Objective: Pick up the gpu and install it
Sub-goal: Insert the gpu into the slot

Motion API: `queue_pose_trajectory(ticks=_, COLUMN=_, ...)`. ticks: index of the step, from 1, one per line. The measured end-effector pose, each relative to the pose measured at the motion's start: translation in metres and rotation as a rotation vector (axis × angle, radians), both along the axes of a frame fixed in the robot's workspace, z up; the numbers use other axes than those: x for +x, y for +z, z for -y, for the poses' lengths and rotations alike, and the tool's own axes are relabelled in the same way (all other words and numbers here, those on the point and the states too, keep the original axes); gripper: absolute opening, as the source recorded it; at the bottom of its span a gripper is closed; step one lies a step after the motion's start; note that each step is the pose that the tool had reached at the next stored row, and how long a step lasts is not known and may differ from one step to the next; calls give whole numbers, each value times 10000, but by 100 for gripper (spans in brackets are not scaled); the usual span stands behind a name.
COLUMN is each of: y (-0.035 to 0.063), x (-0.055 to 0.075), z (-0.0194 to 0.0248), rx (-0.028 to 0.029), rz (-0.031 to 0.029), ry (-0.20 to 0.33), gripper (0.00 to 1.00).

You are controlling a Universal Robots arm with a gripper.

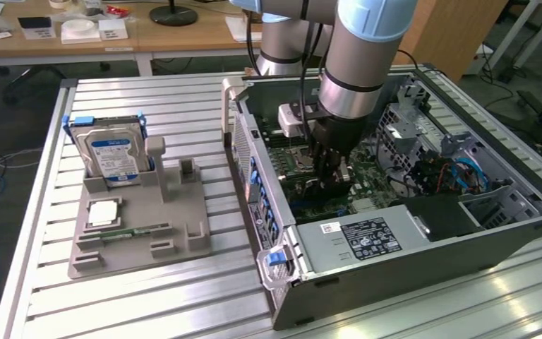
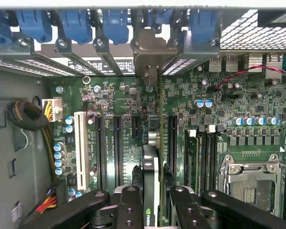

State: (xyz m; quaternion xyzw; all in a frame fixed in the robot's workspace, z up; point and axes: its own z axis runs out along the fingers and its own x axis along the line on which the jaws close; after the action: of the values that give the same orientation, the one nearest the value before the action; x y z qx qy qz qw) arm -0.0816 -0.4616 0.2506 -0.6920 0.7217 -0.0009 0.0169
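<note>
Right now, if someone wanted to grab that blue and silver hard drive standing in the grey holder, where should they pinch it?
Probably by its top edge, coming straight down from above. The hard drive stands upright in the grey holder, so its lower part sits sunk in the slot while the top pokes free. Pinching across the thin flat faces looks easiest, since the blue rails frame its narrow sides.

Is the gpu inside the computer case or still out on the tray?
Inside. The gpu stands on edge between the hand's fingers above the motherboard, its metal bracket at the case's rear slots.

Arm upright, wrist pointing down, tool (image 2: pixel 152 193) fingers (image 2: pixel 131 205) clamped either side of a thin card.
</note>
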Motion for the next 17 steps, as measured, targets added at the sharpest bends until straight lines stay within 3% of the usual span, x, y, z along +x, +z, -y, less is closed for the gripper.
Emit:
queue_pose_trajectory(ticks=5, y=-11, x=-2, z=-1, rx=5, rz=4, ry=-1, gripper=26)
queue_pose_trajectory(ticks=7, y=-17, x=-4, z=1, rx=50, rz=9, ry=-1, gripper=26)
queue_pose_trajectory(ticks=11, y=-20, x=-5, z=0, rx=66, rz=11, ry=0, gripper=26)
queue_pose_trajectory(ticks=17, y=-52, x=-14, z=0, rx=65, rz=15, ry=0, gripper=26)
